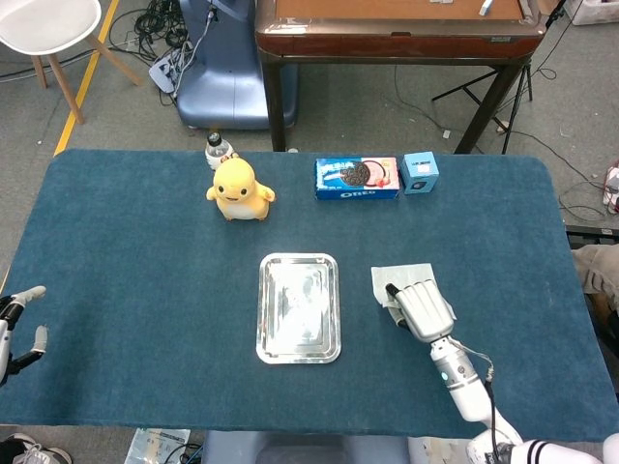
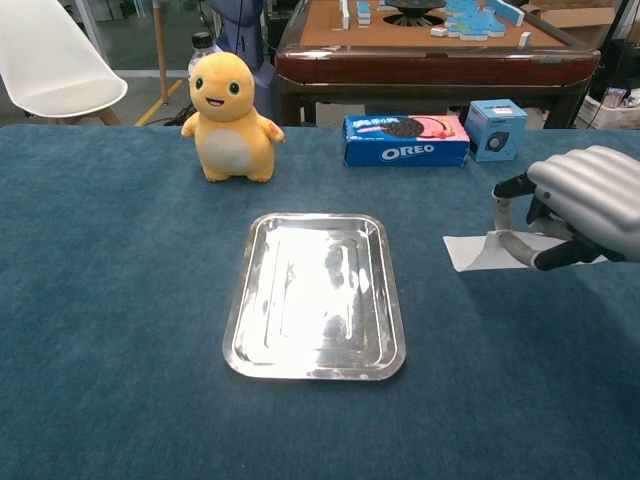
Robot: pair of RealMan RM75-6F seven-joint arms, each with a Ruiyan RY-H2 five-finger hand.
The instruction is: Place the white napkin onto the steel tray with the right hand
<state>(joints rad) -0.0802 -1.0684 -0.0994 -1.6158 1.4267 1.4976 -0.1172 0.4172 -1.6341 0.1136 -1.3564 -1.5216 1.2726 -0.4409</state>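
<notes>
My right hand (image 1: 422,309) (image 2: 575,205) pinches the near edge of the white napkin (image 1: 398,279) (image 2: 477,252) and holds it raised, so the sheet hangs folded, its far part low over the blue cloth. It is to the right of the steel tray (image 1: 299,307) (image 2: 316,295), which lies flat and bare at the table's middle. My left hand (image 1: 17,329) rests open at the table's left edge, seen only in the head view.
A yellow plush toy (image 1: 238,189) (image 2: 230,118) stands behind the tray to the left, with a bottle (image 1: 218,149) behind it. An Oreo box (image 1: 357,178) (image 2: 406,139) and a small blue box (image 1: 420,172) (image 2: 497,129) stand at the far side.
</notes>
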